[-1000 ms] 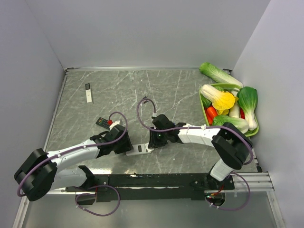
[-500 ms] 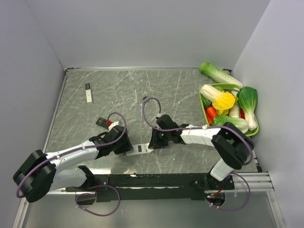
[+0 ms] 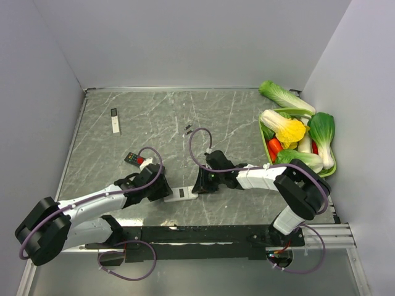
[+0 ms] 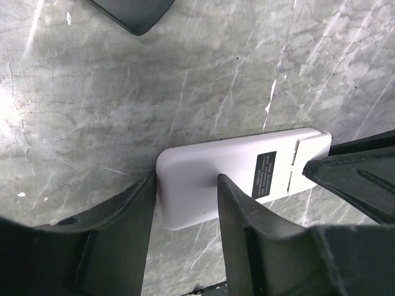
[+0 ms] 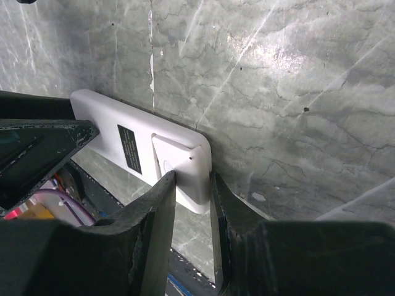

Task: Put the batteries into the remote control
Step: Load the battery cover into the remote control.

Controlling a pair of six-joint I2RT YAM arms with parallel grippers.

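Note:
The white remote control (image 3: pixel 182 194) lies back side up near the front middle of the table, held at both ends. My left gripper (image 3: pixel 165 192) is part open around its plain left end (image 4: pixel 185 203). My right gripper (image 3: pixel 199 185) is shut on the right end, its fingers (image 5: pixel 157 203) pinching the corner that carries the battery cover (image 5: pixel 179 157). The cover looks slightly raised beside the black label (image 5: pixel 129 148). Two tiny dark cells that look like batteries (image 3: pixel 187 127) lie on the table farther back, well clear of both grippers.
A slim white remote (image 3: pixel 115 121) lies at the back left. A black remote with a red button (image 3: pixel 133 158) sits just behind my left arm. A green basket (image 3: pixel 264 137) of toy vegetables stands at the right edge. Walls close in the table's back and sides.
My right wrist and its cable loop have shifted a little to the right, uncovering the dark cells behind. The left arm has barely moved. Both grippers have stayed on the remote control.

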